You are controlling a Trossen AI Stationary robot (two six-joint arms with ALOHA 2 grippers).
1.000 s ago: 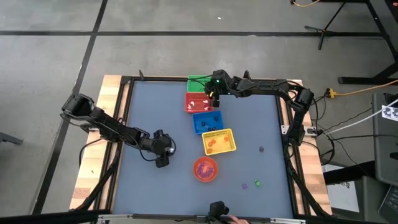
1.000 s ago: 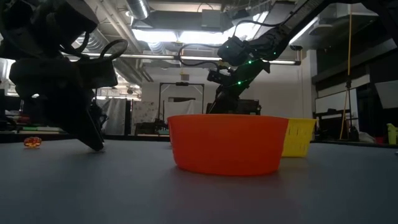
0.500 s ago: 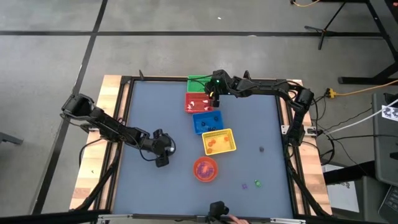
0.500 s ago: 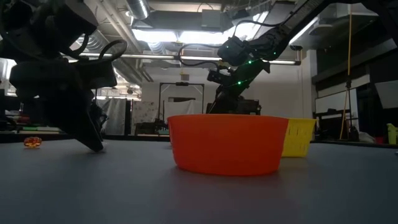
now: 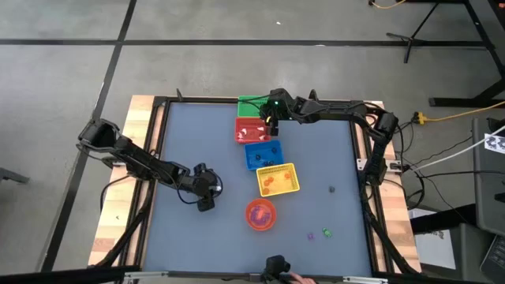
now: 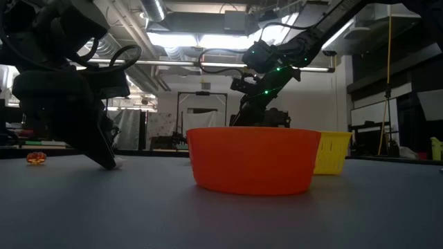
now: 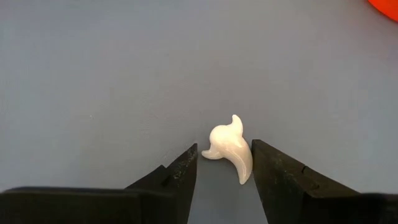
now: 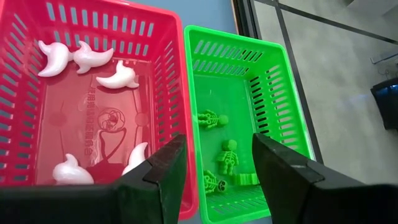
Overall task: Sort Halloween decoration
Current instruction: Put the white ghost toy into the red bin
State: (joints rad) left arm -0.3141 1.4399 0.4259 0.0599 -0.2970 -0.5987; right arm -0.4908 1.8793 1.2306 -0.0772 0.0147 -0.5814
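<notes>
A small white ghost trinket [image 7: 229,149] lies flat on the grey table, between the two fingers of my left gripper [image 7: 224,163]. That gripper is open and sits low at the table's left middle [image 5: 205,203]. My right gripper [image 8: 217,163] is open and holds nothing. It hangs above the far baskets [image 5: 271,120], over the wall shared by the red basket [image 8: 25,93] and the green basket [image 8: 280,99]. White ghosts [image 8: 118,76] lie in the red basket and green skeletons [image 8: 229,155] in the green one. My left gripper slants down at the table with the ghost between its fingertips. One finger's inner face [image 7: 260,167] lies against the ghost's curved tail [image 7: 244,168]. The other finger [image 7: 186,165] stands a small gap off the ghost's rounded end. The ghost rests on the table.
A blue basket [image 5: 251,158] and a yellow basket [image 5: 293,180] follow the red one toward the near side. An orange bowl [image 5: 261,214] stands nearer still. Loose trinkets lie at the near right [image 5: 331,188], [image 5: 326,232], [image 5: 310,235]. An orange trinket [image 6: 36,158] lies on the table.
</notes>
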